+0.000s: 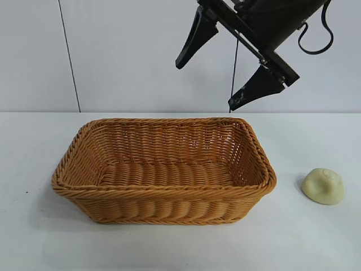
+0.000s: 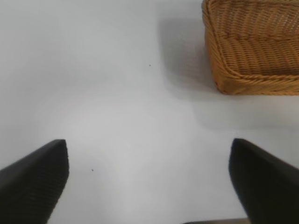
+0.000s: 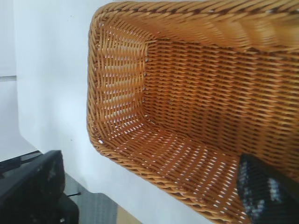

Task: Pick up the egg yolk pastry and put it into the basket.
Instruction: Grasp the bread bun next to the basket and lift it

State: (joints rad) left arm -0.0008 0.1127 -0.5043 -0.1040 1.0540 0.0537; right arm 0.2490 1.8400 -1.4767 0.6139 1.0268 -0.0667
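While the egg yolk pastry (image 1: 322, 186) rests untouched on the tabletop (image 1: 316, 248) at the basket's (image 1: 163, 192) three o'clock, the right end effector (image 1: 220, 82) hangs wide open above the basket's far rim, so the approach step seems under way, calling next for descent toward four o'clock.

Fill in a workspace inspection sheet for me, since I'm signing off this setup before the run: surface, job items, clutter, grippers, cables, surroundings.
Surface: white table, a few tiny dark specks, otherwise bare.
Job's things: egg yolk pastry lies on the table beside the basket, apart from it, on the right arm's side. The basket is upright and empty.
Clutter: nothing seen.
Grippers: right gripper is open, high above the basket's far rim, holding nothing. Left gripper is open over bare table off one basket corner, holding nothing.
Cables: a black cable loop hangs at the right arm; a thin dark line runs down behind it.
Surroundings: plain pale wall panels behind the table.
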